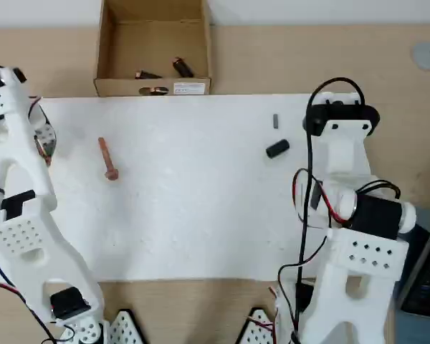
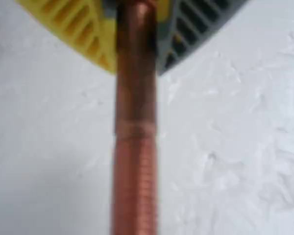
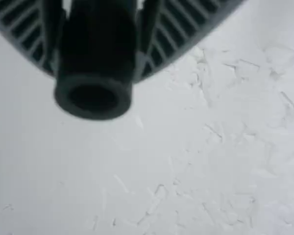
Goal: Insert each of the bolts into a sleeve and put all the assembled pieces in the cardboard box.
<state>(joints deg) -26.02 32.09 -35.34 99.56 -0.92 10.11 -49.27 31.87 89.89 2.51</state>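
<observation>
Overhead, two white arms are seen folded over a white foam sheet (image 1: pixel 201 215) laid on a wooden table (image 1: pixel 272 57). The left arm (image 1: pixel 21 229) is set along the left edge of the frame. The right arm (image 1: pixel 358 244) is at the lower right, with its wrist at the sheet's upper right corner.

A loose bolt (image 1: pixel 109 159), copper-coloured, is shown lying flat on the sheet at centre left, head toward the bottom of the frame and apart from the left arm. A loose sleeve (image 1: pixel 277 149), black, is shown lying tilted at upper right, just beside the right arm's wrist. Above it is a small dark piece (image 1: pixel 275 121) whose kind cannot be told. The cardboard box (image 1: pixel 100 57) is placed open at top centre-left, against the sheet's upper edge. Two dark pieces (image 1: pixel 180 67) with copper-coloured ends are seen on its floor.

The grips themselves are supplied at close range by the wrist cameras. The left gripper (image 2: pixel 136 68) is shown closed on a held bolt (image 2: pixel 134 147). Its smooth shank is clamped between a yellow finger (image 2: pixel 83 34) and a grey finger (image 2: pixel 196 24), and its threaded length is pointed away from them over the sheet. The right gripper (image 3: pixel 95 68) is shown closed on a held sleeve (image 3: pixel 100 44), which is gripped between two dark ribbed fingers (image 3: pixel 186 29). The sleeve's open bore is turned to the camera, with the sheet behind it.
</observation>
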